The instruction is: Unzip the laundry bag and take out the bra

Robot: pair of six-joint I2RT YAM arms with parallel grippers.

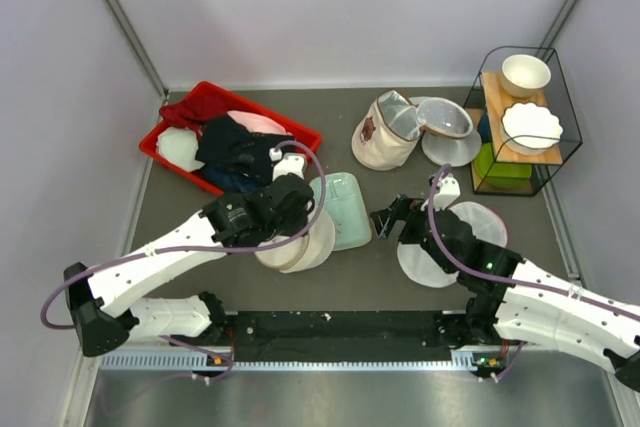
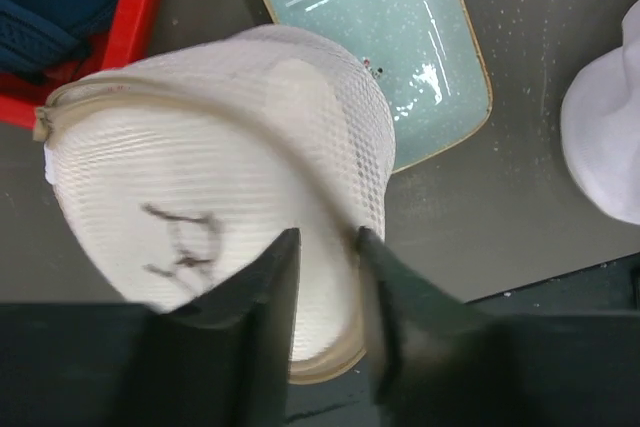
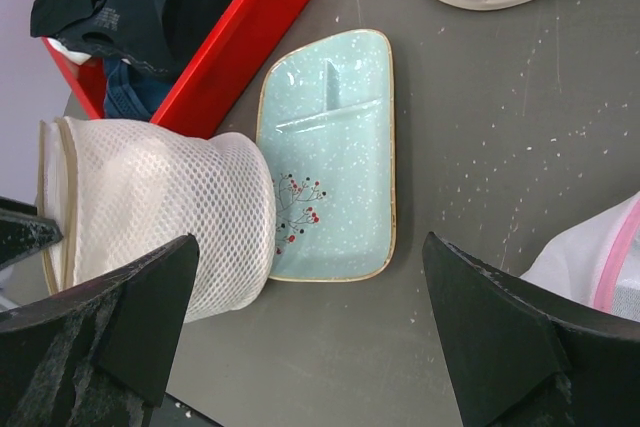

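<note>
While beside laundry bag (image 3: 160,212), teal plate (image 3: 335,157)

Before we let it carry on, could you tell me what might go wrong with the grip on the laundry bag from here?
The left gripper straddles only the rim of the laundry bag, so a thin pinch may slip and the bag could roll. The bag overlaps the edge of the green plate, so tugging it may drag the plate along. The right gripper is open and holds nothing, so the bag is unbraced.
</note>
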